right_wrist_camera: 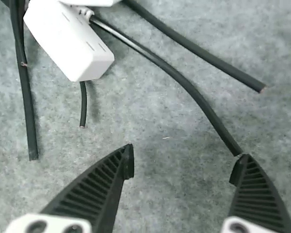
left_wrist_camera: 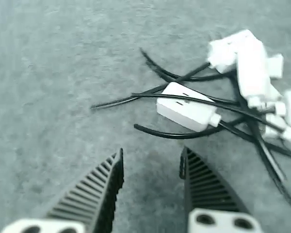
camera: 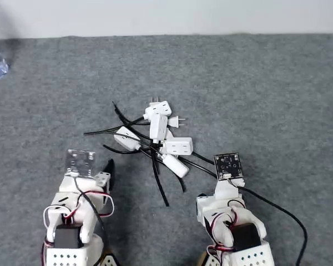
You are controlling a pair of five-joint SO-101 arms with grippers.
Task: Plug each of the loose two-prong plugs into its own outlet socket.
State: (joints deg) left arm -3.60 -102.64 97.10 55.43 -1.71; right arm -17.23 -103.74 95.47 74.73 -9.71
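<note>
While the right arm waited at the near side of the grey worktop [camera: 255, 83] and the left arm moved, the left jaws stood spread above bare surface and pinched nothing. The right jaws were spread wider and were also empty. The plugs and sockets lay in one heap in the middle of the worktop, just ahead of both arms, with their black cords [camera: 158, 183] crossing each other. One socket block [left_wrist_camera: 186, 107] lay nearest to the left jaws. A second socket block [right_wrist_camera: 68, 41] lay near the right jaws, and a thick cord [right_wrist_camera: 184, 82] ran up to one right fingertip. At the far side of the heap, a plug [camera: 177, 120] showed its two prongs. I could not tell whether any plug sat in a socket. The tangle seemed to me the main danger: lifting one piece would probably drag its neighbours along. The jaws could also catch a cord instead of a white body.
</note>
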